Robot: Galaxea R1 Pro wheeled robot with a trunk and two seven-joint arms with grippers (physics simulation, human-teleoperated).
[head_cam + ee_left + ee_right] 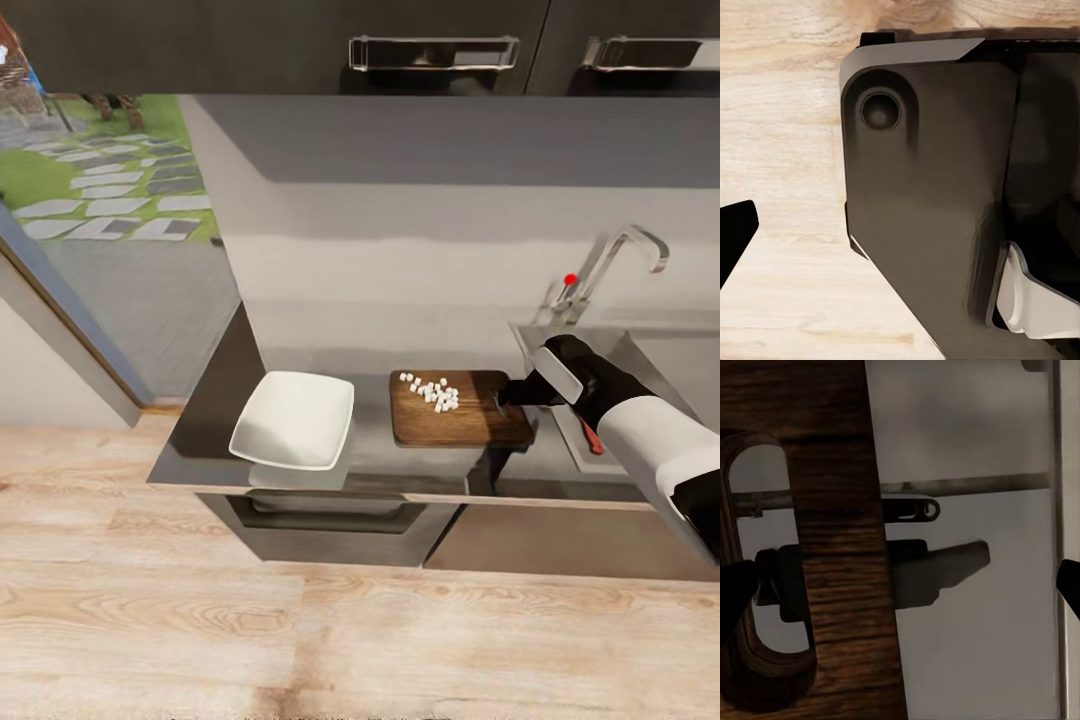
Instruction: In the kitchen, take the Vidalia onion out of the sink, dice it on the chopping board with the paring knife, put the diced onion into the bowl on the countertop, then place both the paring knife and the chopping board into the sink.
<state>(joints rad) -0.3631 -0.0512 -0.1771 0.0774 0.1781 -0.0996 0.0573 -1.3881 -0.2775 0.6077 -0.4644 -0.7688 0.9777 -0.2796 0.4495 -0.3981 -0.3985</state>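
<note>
Wooden chopping board [460, 410] lies flat on the grey counter [200, 420], just beside the sink [640, 350], with the diced onion [432, 391] heaped in small pale bits toward its far edge, away from you. The white bowl [293, 419] sits on the counter on the board's other side, apart from it, and holds nothing that I can see. Your right gripper [510, 393] is at the board's handle end; in the right wrist view one dark fingertip [735, 600] lies by the slot-shaped handle hole [761, 577] and the other is out near the steel sink edge, so the fingers stand apart with the board's end between them and nothing clamped yet. A red sliver under your forearm, over the sink's drainboard, is probably the paring knife [592, 437], but it is mostly hidden. I cannot tell your left gripper's state: its wrist view gives the robot's own dark body over wood floor. Main risk, as I judge it: the dice are loose. Tilt the board on lifting and they roll off onto the counter. Pour too fast or off-centre and they overshoot the shallow bowl. Close on the slot rim alone and the board may pivot in the grip. Swinging toward the sink first would dump the onion there.
</note>
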